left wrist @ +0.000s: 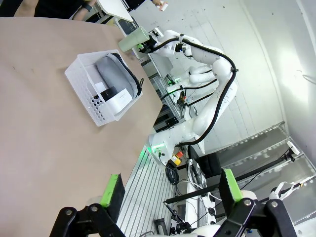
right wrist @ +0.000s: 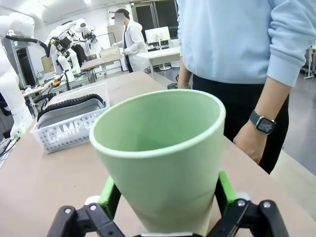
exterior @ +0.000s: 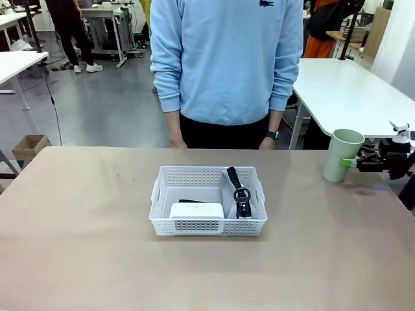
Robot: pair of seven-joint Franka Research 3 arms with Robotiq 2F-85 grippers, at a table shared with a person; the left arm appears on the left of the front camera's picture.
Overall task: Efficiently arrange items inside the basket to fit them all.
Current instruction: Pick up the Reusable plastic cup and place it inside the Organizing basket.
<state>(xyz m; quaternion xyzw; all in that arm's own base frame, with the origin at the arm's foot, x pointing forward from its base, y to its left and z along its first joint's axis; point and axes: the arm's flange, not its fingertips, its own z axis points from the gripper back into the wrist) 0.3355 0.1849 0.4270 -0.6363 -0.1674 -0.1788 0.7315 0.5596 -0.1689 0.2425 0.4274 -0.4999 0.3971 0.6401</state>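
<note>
The white basket (exterior: 207, 223) sits mid-table. Inside it, the white box (exterior: 196, 210) lies at the front left, and a black sliver of the stapler (exterior: 191, 201) shows behind it. The grey pouch (exterior: 228, 194) with black trim leans on edge along the right side. At the table's far right the pale green cup (exterior: 342, 155) stands upright, and my right gripper (exterior: 351, 162) is shut on its side. In the right wrist view both green pads (right wrist: 111, 193) press the cup (right wrist: 158, 158). My left gripper (left wrist: 172, 192) hangs open and empty, far from the basket (left wrist: 96, 106).
A person in a light blue sweatshirt stands at the far edge behind the basket, with a hand (right wrist: 252, 143) wearing a watch close to the cup. Bare brown tabletop (exterior: 78, 214) stretches to the left and in front of the basket.
</note>
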